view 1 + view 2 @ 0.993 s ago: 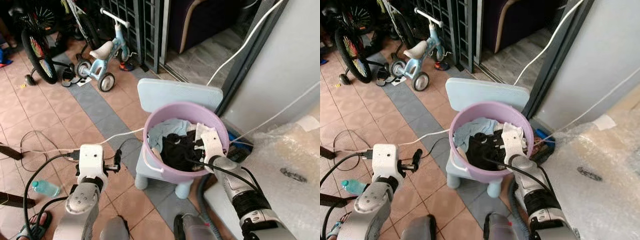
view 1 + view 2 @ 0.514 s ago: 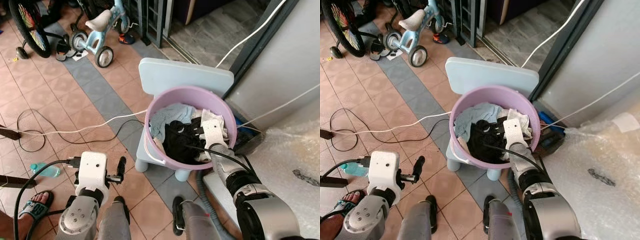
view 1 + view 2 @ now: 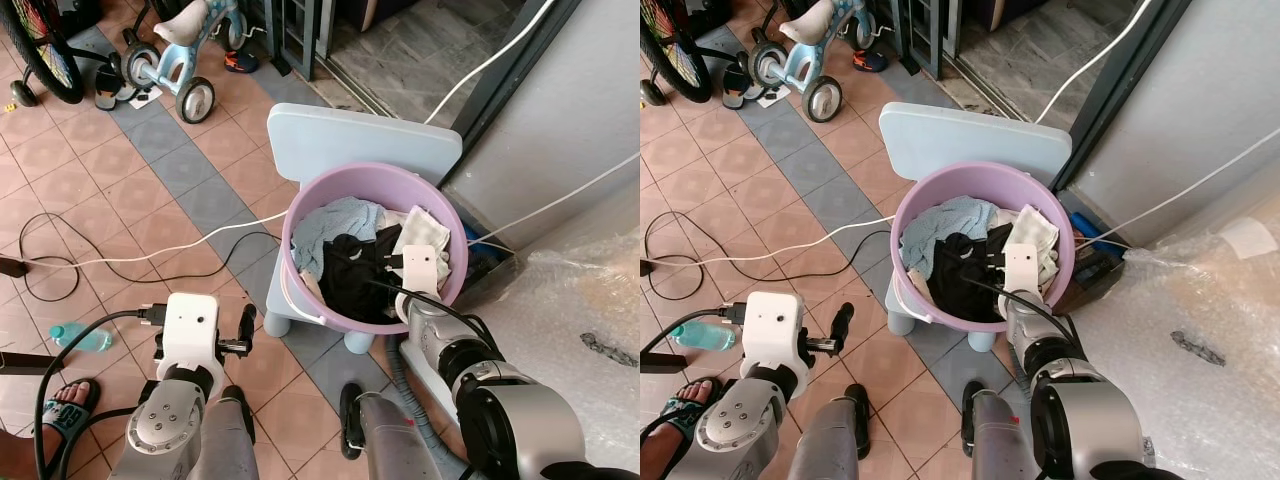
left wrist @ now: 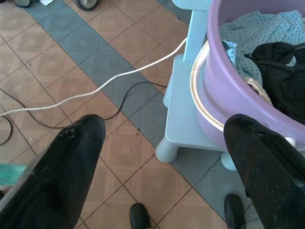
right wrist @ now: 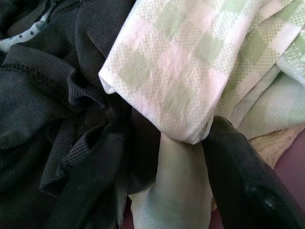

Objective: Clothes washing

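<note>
The right pincer (image 5: 157,157) is sunk in the purple tub (image 3: 300,205) on the small blue chair (image 3: 360,145), fingers spread astride a checked cloth (image 5: 190,62) beside the black garment (image 3: 350,275). The left pincer (image 4: 157,157), released, hangs over the floor beside the tub.

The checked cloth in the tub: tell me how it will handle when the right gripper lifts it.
The checked cloth lies folded and creased, so it will likely hang limp and unfold. It looks thin, so probably light. It lies against the black garment in the purple tub, with the right gripper astride its edge, so it may drag that along.
</note>
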### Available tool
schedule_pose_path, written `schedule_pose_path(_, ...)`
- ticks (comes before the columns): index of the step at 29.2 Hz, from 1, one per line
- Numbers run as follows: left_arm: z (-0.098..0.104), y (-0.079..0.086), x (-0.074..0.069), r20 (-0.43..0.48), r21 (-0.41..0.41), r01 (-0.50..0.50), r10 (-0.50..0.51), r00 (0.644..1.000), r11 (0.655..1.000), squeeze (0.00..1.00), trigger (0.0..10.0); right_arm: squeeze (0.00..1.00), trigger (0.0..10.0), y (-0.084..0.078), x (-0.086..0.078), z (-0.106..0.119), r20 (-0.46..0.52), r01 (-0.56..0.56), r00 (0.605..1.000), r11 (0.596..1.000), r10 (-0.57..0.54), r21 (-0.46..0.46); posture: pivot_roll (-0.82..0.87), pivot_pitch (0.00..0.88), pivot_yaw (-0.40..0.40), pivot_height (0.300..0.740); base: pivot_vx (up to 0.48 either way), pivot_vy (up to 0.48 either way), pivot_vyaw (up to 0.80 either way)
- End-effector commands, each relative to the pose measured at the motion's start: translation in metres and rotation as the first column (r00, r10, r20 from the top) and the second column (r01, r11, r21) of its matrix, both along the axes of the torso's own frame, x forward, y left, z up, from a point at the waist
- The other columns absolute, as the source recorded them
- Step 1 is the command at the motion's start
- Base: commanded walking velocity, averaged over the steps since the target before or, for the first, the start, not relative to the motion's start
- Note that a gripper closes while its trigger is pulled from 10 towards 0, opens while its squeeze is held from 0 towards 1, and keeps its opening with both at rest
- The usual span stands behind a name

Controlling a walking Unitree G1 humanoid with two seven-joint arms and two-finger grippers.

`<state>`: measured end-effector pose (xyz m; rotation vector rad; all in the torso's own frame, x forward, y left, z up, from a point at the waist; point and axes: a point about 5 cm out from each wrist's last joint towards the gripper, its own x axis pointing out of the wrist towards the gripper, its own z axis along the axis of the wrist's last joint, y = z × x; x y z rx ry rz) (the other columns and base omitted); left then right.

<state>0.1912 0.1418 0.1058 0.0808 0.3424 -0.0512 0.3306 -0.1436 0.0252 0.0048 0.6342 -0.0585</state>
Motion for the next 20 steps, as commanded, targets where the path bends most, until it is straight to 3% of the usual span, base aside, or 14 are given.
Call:
schedule_pose_path(1, -0.007, 0.003, -0.002, -0.033, 0.006, -0.023, 0.023, 0.999, 1.0, 0.0, 10.0, 0.0, 0.0, -0.004, -0.007, -0.009, -0.042, 0.029, 0.999, 0.999, -0.028, 0.033, 0.11, 0.307, -0.07, 0.74, 0.0, 0.0, 0.0)
schedule_pose_path(20, -0.008, 0.003, 0.016, -0.01, -0.006, -0.047, 0.046, 0.999, 0.999, 0.0, 10.0, 0.0, 0.0, 0.006, 0.014, 0.016, 0.043, 0.026, 0.999, 0.991, -0.032, 0.129, 0.1, 0.259, -0.079, 0.74, 0.0, 0.0, 0.0)
